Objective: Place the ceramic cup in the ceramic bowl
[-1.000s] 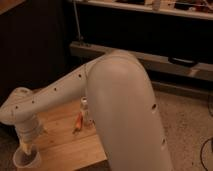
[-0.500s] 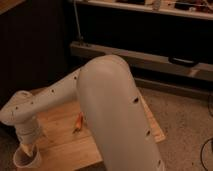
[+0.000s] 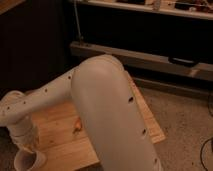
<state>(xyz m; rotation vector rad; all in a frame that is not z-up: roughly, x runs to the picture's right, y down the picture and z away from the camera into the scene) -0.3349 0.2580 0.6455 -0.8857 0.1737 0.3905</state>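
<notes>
My gripper (image 3: pixel 26 146) is at the lower left of the camera view, at the end of the white arm (image 3: pixel 100 110) that fills the middle of the picture. It is shut on the white ceramic cup (image 3: pixel 29 161), which hangs tilted just under it, its round mouth showing, over the front left corner of the wooden table (image 3: pixel 55 125). The green ceramic bowl is not in view; the arm hides much of the table top.
A small orange object (image 3: pixel 77 125) lies on the table next to the arm. A dark shelf unit with a pale rail (image 3: pixel 150 57) stands behind the table. Speckled floor (image 3: pixel 185 115) lies to the right.
The arm's elbow has swung left and now uncovers the table's right edge but hides more of its middle, including a small white bottle seen earlier. The gripper and cup have stayed at the lower left.
</notes>
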